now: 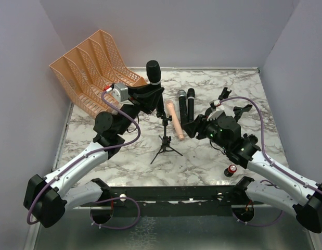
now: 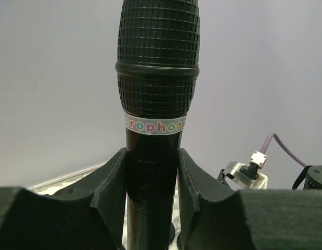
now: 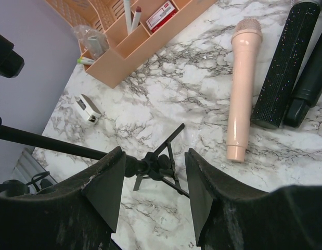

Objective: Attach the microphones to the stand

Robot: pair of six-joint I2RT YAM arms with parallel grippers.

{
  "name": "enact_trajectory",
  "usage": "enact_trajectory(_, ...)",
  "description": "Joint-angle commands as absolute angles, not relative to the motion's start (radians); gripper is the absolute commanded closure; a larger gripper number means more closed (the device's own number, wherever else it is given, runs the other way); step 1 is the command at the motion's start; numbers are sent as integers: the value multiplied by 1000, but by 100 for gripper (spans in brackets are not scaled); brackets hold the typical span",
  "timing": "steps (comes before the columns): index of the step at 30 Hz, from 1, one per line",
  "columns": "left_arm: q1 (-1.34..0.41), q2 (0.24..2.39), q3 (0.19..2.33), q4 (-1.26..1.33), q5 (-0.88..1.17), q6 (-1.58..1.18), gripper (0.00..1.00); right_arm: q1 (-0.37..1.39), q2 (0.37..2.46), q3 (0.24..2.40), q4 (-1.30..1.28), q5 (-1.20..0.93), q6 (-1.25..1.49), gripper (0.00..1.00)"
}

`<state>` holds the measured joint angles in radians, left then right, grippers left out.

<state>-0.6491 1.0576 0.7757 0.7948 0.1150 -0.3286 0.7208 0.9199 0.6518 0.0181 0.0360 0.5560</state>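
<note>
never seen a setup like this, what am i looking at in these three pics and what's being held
Two robot arms are bolted to a marble table. One picture looks down from above; the other two come from cameras on each wrist. The left arm's fingers are shut on a black microphone, held upright at the top of a small tripod stand. The right arm's fingers are part open and empty. On the table lie a pink microphone, two dark ones, a small battery and a peach organiser rack.

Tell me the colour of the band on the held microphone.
White with multicoloured letters; left wrist view.
</note>
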Motion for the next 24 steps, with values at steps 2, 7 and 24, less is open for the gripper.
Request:
enact_trajectory(2, -653, 1097, 707, 645, 155, -345, 100, 721, 931, 650, 44, 51, 548, 46)
enact_trajectory(7, -654, 1133, 718, 586, 163, -332, 100, 721, 934, 649, 43, 51, 547, 46)
enact_trajectory(24, -655, 1148, 642, 506, 153, -338, 100, 721, 953, 663, 49, 9, 529, 45)
